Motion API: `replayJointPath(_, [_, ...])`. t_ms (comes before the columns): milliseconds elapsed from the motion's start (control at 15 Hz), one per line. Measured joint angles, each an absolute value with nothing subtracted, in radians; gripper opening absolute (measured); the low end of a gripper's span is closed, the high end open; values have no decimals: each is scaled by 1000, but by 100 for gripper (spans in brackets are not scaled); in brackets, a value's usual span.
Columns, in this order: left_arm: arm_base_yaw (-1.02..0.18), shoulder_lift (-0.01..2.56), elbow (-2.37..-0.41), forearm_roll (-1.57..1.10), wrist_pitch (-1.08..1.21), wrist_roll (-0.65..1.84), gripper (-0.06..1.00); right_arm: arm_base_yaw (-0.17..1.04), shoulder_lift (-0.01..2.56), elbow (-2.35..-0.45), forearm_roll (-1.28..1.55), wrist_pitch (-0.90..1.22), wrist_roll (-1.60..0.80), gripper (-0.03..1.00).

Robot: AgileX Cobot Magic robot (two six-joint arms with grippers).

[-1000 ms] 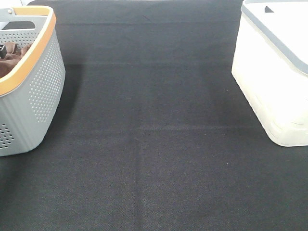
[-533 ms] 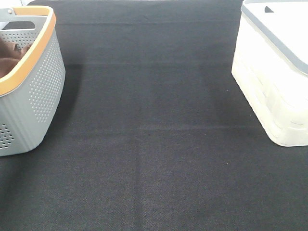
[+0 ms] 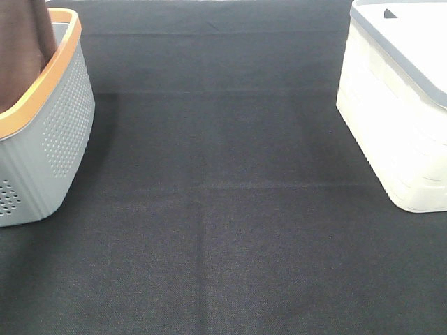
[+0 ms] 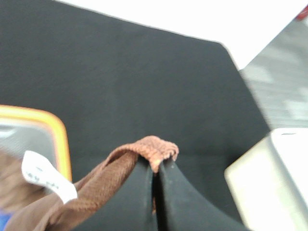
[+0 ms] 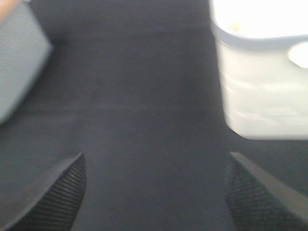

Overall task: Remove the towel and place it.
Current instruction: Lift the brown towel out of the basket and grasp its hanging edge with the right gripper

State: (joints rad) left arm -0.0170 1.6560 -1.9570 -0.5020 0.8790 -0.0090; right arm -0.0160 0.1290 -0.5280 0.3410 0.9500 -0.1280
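The reddish-brown towel (image 3: 24,49) hangs in a vertical strip over the grey basket (image 3: 59,132) with the orange rim at the far left of the high view. In the left wrist view my left gripper (image 4: 156,166) is shut on the towel's hemmed edge (image 4: 151,147), and the white tag (image 4: 45,175) hangs below it. The left gripper itself is outside the high view. My right gripper (image 5: 154,187) is open and empty above the dark cloth, with both fingertips (image 5: 53,190) far apart.
A white bin (image 3: 401,105) with a grey rim stands at the right; it also shows in the right wrist view (image 5: 262,77) and the left wrist view (image 4: 269,185). A black cloth (image 3: 223,209) covers the table between basket and bin.
The towel lay bunched low inside the grey basket; now it is lifted and hangs stretched upward out of the basket at the top left.
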Motion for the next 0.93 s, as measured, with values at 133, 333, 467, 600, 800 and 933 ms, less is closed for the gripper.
replayJointPath(133, [-90,1656,-1957,-530,801,0,0,46,225,-560,446,872,-241,71])
replayJointPath(333, [-223,1656,-1957,-534,670,5,0,160,441,-653,527,806,-421,68])
replayJointPath(467, [-312,1656,-1957,-535,608,7,0,278,649,-769,538,780,-534,67])
replayJointPath(600, [-363,1656,-1957,-533,590,9,0,382,825,-860,539,733,-624,67])
replayJointPath(800, [-407,1657,-1957,-518,558,9,0,486,966,-930,539,647,-702,67])
replayJointPath(933, [-459,1657,-1957,-505,508,9,0,603,1115,-966,540,477,-779,67])
